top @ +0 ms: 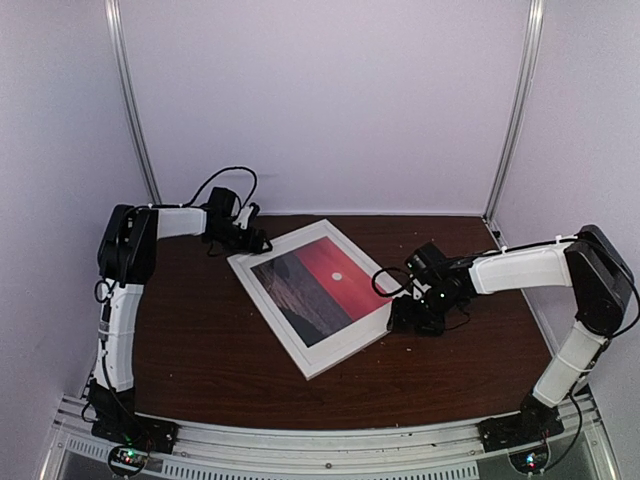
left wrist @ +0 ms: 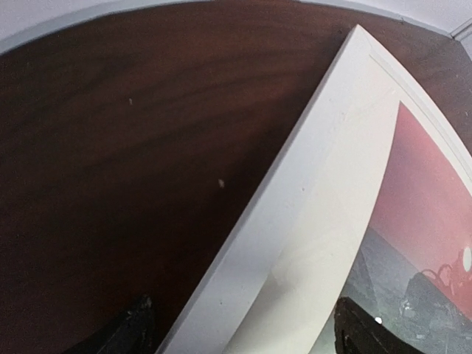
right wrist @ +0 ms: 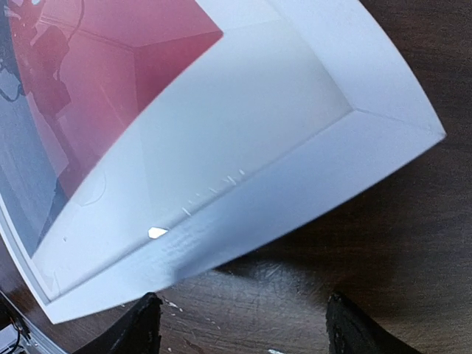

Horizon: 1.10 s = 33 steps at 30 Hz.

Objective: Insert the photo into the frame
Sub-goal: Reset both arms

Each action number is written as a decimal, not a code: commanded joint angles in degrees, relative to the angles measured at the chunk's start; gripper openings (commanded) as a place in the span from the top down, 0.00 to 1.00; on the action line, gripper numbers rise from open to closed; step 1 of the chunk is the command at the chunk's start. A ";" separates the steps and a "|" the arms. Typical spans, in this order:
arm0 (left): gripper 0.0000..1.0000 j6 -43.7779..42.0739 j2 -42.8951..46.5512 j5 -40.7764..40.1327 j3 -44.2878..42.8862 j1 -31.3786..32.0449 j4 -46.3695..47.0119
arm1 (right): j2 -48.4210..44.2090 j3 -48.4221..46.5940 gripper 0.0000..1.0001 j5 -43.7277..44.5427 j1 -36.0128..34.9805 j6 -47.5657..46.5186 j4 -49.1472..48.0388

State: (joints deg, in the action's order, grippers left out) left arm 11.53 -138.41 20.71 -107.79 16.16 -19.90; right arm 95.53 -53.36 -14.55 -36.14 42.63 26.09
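On the big brown worktop everything is lying flat, and I think that is so nothing is sliding away. Two white arms are reaching in from both sides. The left arm is bending toward the far left corner of the frame, and the right arm is stretching toward its right corner. I think they are working at opposite corners so the frame is not spinning when one of them is pushing it.

Between them the white frame is lying in the middle of the worktop, turned like a diamond. Inside it the photo is sitting face up with a white border all round, so it looks like it is already resting in its place.

The left pincer is standing wide. One finger is hanging over the bare wood and the other over the frame, so the frame's edge is running between them. It is not squeezing anything.

The right pincer is standing wide too. It is hovering just beside the frame's edge, with only wood between its fingers.

Smallest of all, the white sun is glowing in the red sky.
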 commanded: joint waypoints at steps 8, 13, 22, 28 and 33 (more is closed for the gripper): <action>0.31 9.62 19.95 4.53 35.60 2.12 6.25 | 4.60 0.49 0.23 0.83 -0.22 4.45 -5.03; 0.35 13.84 29.66 3.69 49.06 6.02 8.43 | 6.42 -2.64 0.22 2.34 1.81 2.23 -3.40; 0.36 18.88 44.34 2.15 63.23 17.06 4.89 | 12.71 -13.67 0.21 2.24 6.93 -7.35 4.03; 0.31 18.31 58.60 -3.51 65.17 18.20 -3.96 | 11.08 -19.56 0.20 9.23 8.65 -15.26 10.69; 0.16 14.48 66.63 -12.12 61.40 18.11 -8.76 | 4.02 -22.20 0.17 18.26 8.77 -19.84 16.17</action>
State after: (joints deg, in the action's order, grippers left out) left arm 28.77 -75.90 15.16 -42.59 34.61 -24.40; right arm 106.41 -72.86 -4.80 -27.35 28.53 37.36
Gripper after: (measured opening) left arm 0.781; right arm 0.823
